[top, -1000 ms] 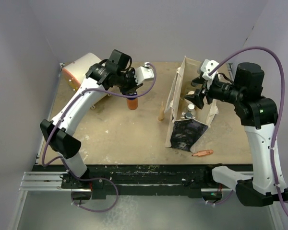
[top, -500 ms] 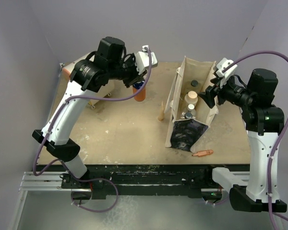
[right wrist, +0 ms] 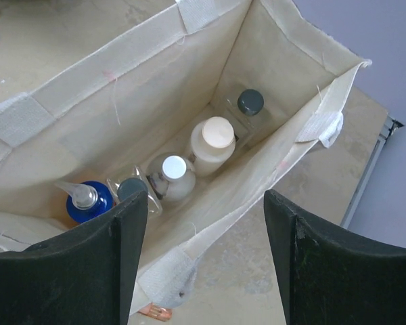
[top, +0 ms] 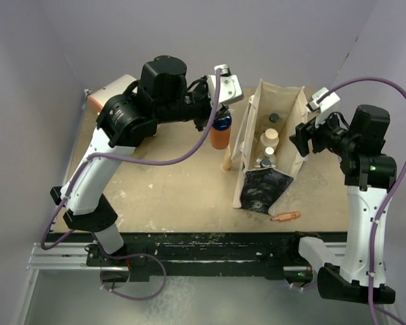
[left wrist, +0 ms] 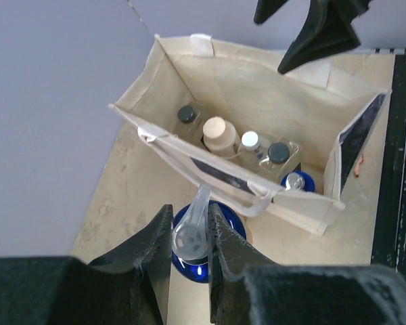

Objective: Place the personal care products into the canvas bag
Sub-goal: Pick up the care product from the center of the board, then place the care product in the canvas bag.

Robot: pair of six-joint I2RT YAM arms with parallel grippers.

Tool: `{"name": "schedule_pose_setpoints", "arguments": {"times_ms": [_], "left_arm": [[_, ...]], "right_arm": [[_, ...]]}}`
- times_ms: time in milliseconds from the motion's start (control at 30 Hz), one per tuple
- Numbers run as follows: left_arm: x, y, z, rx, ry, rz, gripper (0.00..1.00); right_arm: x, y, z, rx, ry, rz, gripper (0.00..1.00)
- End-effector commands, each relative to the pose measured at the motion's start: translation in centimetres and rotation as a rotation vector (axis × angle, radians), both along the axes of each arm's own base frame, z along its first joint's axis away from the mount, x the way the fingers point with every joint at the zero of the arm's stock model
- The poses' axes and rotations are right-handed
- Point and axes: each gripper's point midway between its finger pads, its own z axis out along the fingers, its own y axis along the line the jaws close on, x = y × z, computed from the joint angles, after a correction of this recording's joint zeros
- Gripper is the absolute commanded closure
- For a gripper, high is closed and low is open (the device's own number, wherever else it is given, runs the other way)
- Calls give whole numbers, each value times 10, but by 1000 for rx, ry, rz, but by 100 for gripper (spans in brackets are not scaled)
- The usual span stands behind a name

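Since the earlier top frames, the left arm has carried the orange bottle (top: pixel 220 137) from the upper middle of the frame rightward, and the right arm has drawn back to the right of the bag (top: pixel 247 139).

Top view:
- The left gripper (top: pixel 216 117) has its jaws clenched on the bottle's blue cap. The bottle hangs upright just left of the bag's left wall.
- The bag stands open at centre right of the bench (top: pixel 162 183), dark panel toward the bottom of the frame.
- The right gripper (top: pixel 298 137) is at the bag's right wall, jaws released.
- A cone (top: pixel 226 160) stands between bottle and bag. A stick (top: pixel 285 217) lies below the bag. A drum (top: pixel 111 91) sits at upper left.

Left wrist view:
- The left gripper (left wrist: pixel 191 233) pinches the pump top of the orange bottle (left wrist: pixel 189 265).
- The bag (left wrist: pixel 257 88) lies in the upper half of the frame, its handle crossing just beyond the bottle.

Right wrist view:
- The right gripper (right wrist: pixel 210 250) has its jaws spread wide, holding nothing, over the bag (right wrist: pixel 122 115).
- Five bottles stand in a row inside: black-capped bottle (right wrist: pixel 250 101), cream bottle (right wrist: pixel 215 139), white-capped bottle (right wrist: pixel 174 169), second black-capped bottle (right wrist: pixel 130 189), and blue-capped bottle (right wrist: pixel 88 200).
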Motion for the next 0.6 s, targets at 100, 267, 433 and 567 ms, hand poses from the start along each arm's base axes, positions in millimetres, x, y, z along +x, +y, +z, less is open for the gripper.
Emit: {"name": "schedule_pose_setpoints", "arguments": {"times_ms": [100, 267, 433, 567], "left_arm": [[-15, -14, 96, -280, -174, 52, 100], [-30, -26, 115, -347, -202, 33, 100], [-40, -44, 132, -427, -199, 1, 100], [-47, -61, 138, -466, -202, -23, 100]], "right_arm": [[0, -15, -12, -14, 30, -78, 29], [-4, -19, -22, -9, 67, -100, 29], [-7, -25, -32, -14, 101, -135, 31], [-12, -29, -41, -14, 141, -160, 32]]}}
